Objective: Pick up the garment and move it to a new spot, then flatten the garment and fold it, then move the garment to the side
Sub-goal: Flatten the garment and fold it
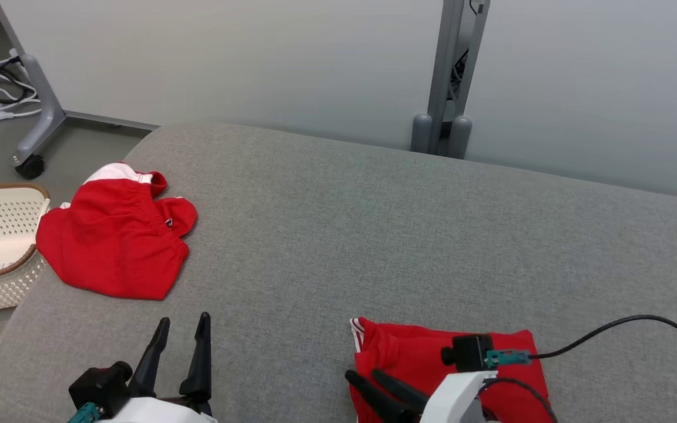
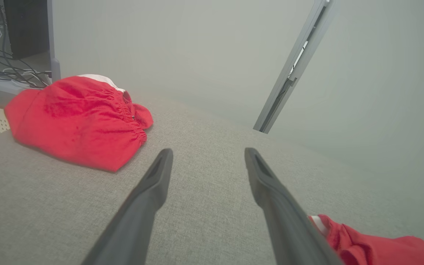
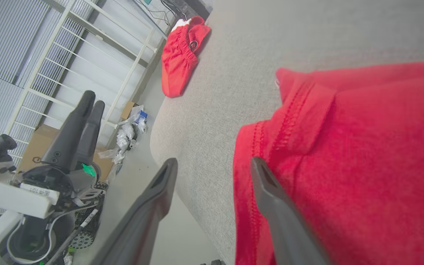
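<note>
Red folded garment [image 1: 409,352] lies at counter [image 1: 338,223] front edge, R side. R hand [image 1: 363,374] spread wide over its L edge, gripping nothing. L hand [image 1: 184,318] wide apart, empty. 2nd red garment [image 1: 115,241] crumpled far L by basket [image 1: 3,187].

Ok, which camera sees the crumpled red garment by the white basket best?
The head view: the whole crumpled red cloth garment lies unblocked, seen from above. The left wrist view shows it close but side-on; the right wrist view shows it small and far away.

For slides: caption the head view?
Open left pincer above the pad, open right pincer at the folded garment; crumpled garment lies far left by the basket.
</note>
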### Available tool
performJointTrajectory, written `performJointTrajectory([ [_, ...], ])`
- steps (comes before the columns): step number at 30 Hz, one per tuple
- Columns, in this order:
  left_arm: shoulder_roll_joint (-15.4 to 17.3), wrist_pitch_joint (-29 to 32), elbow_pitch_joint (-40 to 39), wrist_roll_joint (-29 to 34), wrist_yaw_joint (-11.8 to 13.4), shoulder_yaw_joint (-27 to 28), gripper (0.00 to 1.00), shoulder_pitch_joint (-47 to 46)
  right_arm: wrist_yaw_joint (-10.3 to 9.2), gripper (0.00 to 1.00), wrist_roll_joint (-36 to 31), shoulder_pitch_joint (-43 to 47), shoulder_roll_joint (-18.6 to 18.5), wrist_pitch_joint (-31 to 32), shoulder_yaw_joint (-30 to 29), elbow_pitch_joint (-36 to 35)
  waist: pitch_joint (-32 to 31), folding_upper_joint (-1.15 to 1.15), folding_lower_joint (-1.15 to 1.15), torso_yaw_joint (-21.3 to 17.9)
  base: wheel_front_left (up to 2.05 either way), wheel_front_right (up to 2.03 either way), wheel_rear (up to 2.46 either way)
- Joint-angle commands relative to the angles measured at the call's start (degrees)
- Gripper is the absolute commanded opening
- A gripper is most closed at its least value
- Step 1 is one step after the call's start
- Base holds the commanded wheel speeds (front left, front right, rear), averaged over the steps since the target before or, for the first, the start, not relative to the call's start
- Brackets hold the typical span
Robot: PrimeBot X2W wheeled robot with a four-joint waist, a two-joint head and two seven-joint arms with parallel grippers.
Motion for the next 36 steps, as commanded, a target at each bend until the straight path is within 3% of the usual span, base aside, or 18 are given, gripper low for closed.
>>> performJointTrajectory([
  [1, 0.19, -0.21, -0.30, 0.43, 0.32, 0.57, 1.00, 0.06, 0.01, 1.00, 0.91, -0.77, -1.50, -1.14, -0.83, -1.29, -0.63, 0.00, 0.00, -0.90, 0.00, 0.00, 0.00],
  [6, 0.21, -0.21, -1.03, 0.45, 0.24, 0.80, 1.00, -0.53, 0.01, 1.00, 0.66, -1.53, -5.42, -2.90, -2.75, -4.97, -1.09, 0.00, 0.00, -2.47, 0.00, 0.00, 0.00],
  [11, 0.25, -0.21, -2.61, 0.42, 0.44, 1.61, 1.00, -1.26, 0.01, 1.00, -3.97, -2.70, -12.01, -5.06, -6.49, -7.04, -1.61, 0.00, 0.00, -4.99, 0.00, 0.00, 0.00],
  [14, 0.22, -0.21, -3.68, 0.26, 0.54, 2.04, 1.00, -1.39, 0.01, 1.00, -9.24, -1.88, -14.92, -5.36, -13.54, -7.95, -1.77, 0.00, 0.00, -6.51, 0.00, 0.00, 0.00],
  [18, 0.21, -0.21, -4.68, 0.17, 0.81, 2.42, 1.00, -1.20, 0.01, 1.00, -22.19, 1.99, -16.14, -5.28, -24.63, -9.89, -1.74, 0.00, 0.00, -8.50, 0.00, 0.00, 0.00],
  [23, 0.24, -0.21, -5.49, 0.24, 0.95, 2.65, 1.00, -1.37, 0.01, 1.00, -39.74, 8.92, -14.26, -5.29, -39.00, -14.09, -1.58, 0.00, 0.00, -10.01, 0.00, 0.00, 0.00],
  [26, 0.22, -0.21, -5.88, 0.03, 0.96, 2.71, 1.00, -1.06, 0.01, 1.00, -48.75, 13.85, -10.94, -5.26, -46.53, -17.10, -1.49, 0.00, 0.00, -10.84, 0.00, 0.00, 0.00],
  [31, 0.24, -0.21, -5.98, 0.76, 0.95, 2.58, 1.00, -0.16, 0.01, 1.00, -57.94, 20.93, -5.25, -5.26, -56.04, -20.81, -1.50, 0.00, 0.00, -11.75, 0.00, 0.00, 0.00],
  [36, 0.22, -0.21, -5.91, 1.43, 0.75, 3.03, 1.00, 0.71, 0.01, 1.00, -60.54, 25.24, -1.21, -5.27, -59.99, -20.80, -1.66, 0.00, 0.00, -12.19, 0.00, 0.00, 0.00],
])
